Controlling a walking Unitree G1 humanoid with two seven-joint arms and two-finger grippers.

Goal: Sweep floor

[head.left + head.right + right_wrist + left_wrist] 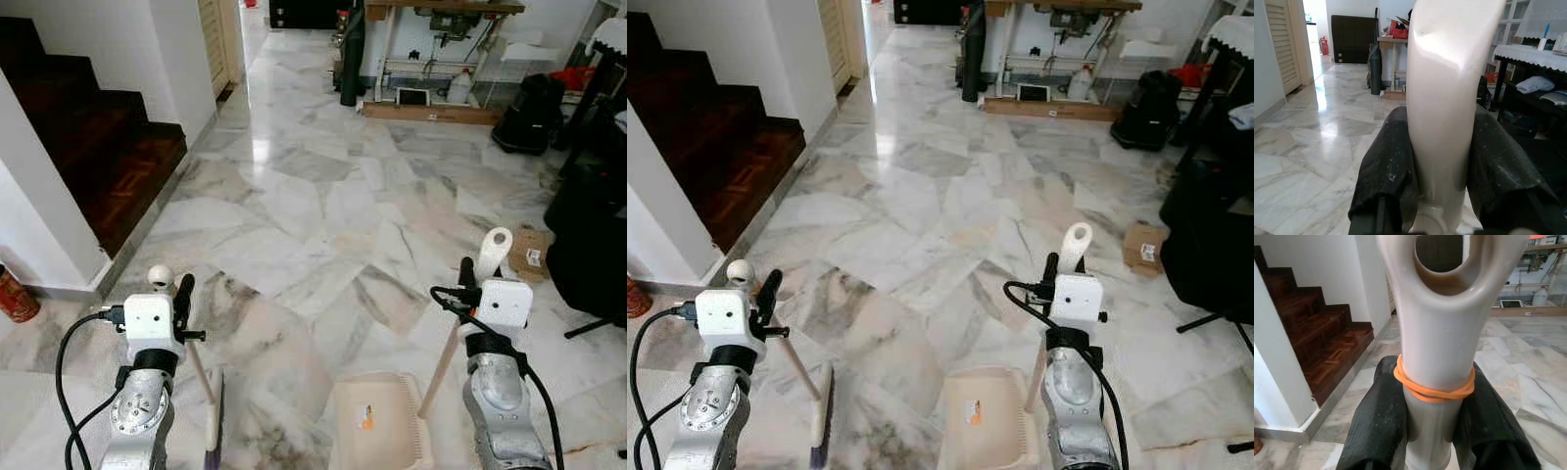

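A cream broom handle [1436, 333] with an orange rubber band sits between the black fingers [1381, 416] of my left gripper [176, 290], which is shut on it. The handle slants down to the broom head [214, 426] on the marble floor in front of me. My right gripper [476, 274] is shut on the cream handle [1442, 88] of a dustpan. The handle's top [495, 250] rises above the fingers. The dustpan tray [377, 426] rests on the floor between the two arms, just right of the broom head.
Dark wooden stairs [108, 147] and a white wall stand on the left, with a red canister by the wall. A cardboard box [530, 253] and black furniture [588, 225] crowd the right. Marble floor [323, 196] stretches ahead to a work table [441, 59].
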